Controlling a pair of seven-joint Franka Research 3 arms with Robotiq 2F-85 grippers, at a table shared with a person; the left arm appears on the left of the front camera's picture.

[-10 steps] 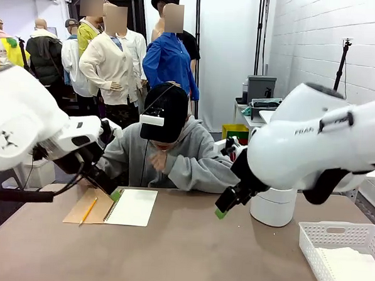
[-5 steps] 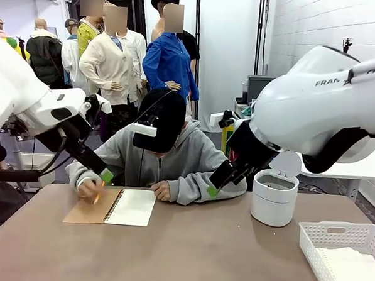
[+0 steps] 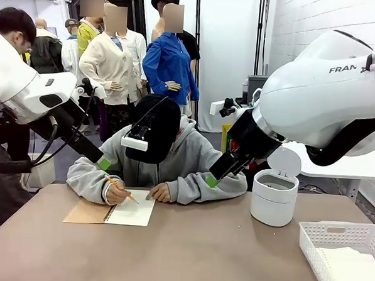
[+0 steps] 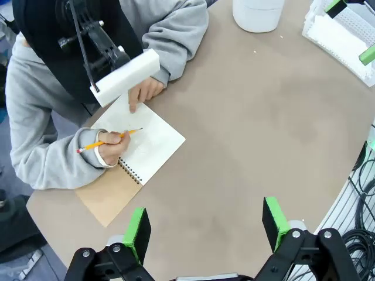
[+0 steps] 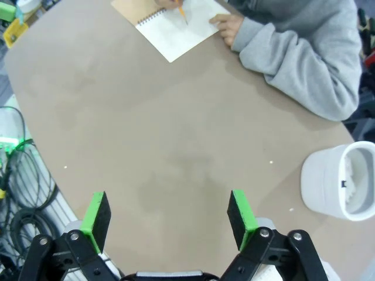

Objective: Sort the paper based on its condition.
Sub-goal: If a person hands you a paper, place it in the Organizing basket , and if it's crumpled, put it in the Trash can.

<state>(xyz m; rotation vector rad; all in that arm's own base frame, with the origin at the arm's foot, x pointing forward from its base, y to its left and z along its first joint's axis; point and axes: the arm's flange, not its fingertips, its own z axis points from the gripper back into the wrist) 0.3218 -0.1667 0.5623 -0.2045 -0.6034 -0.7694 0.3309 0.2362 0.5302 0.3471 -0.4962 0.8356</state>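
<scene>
Two sets of jaws, the left jaws and the right jaws, hang spread and empty above the worktop, one to either side of the notebook. Flat paper lies in the white basket, well right of the notebook. A person's hand writes on the notebook page. Judgement: no loose piece awaits sorting. Hold until a sheet leaves the notebook, then judge whether it is smooth or crumpled.
</scene>
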